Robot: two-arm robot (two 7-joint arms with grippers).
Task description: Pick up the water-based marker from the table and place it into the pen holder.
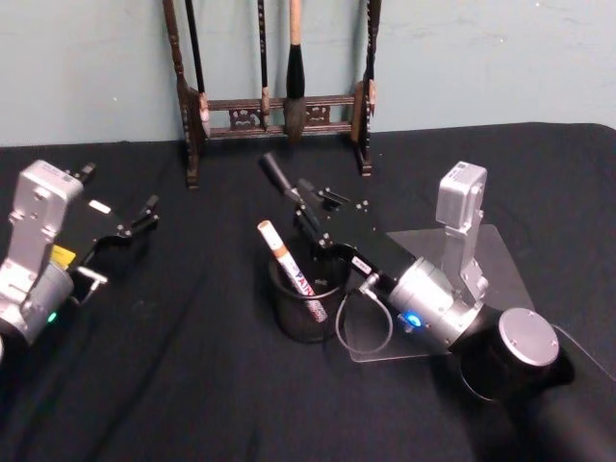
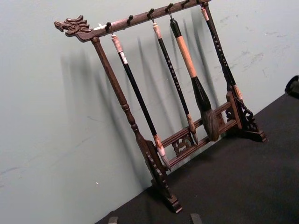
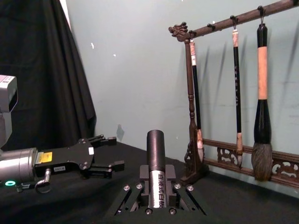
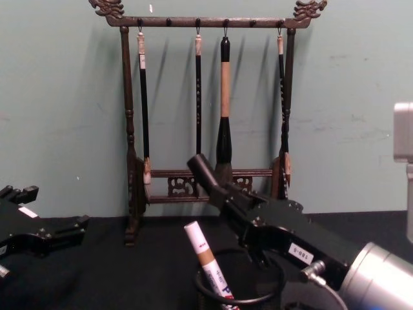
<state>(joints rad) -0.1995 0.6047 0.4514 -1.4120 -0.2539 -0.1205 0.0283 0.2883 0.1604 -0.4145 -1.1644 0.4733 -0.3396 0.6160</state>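
- Gripped in the clenched right gripper (image 1: 300,204): a black-capped grey marker (image 1: 280,177), tilted, cap end up and away from the robot, held above the far rim of the round black wire-mesh pen holder (image 1: 306,306).
- Seen in the right wrist view between the jaws: the marker (image 3: 156,161), printed barrel clamped, black cap sticking out past them.
- Stood already inside the holder: a white marker with an orange band (image 1: 292,270), leaning toward the robot's left.
- Rested low over the black cloth-covered table (image 1: 173,385) at the robot's left, well apart from the holder: the left gripper (image 1: 142,218), fingers parted, grasping nothing.
- Stood by the wall behind: a tall dark wooden brush rack with dragon-carved ends (image 4: 129,155), brushes hanging.
- Lay under the right arm: a clear plastic sheet (image 1: 505,265).
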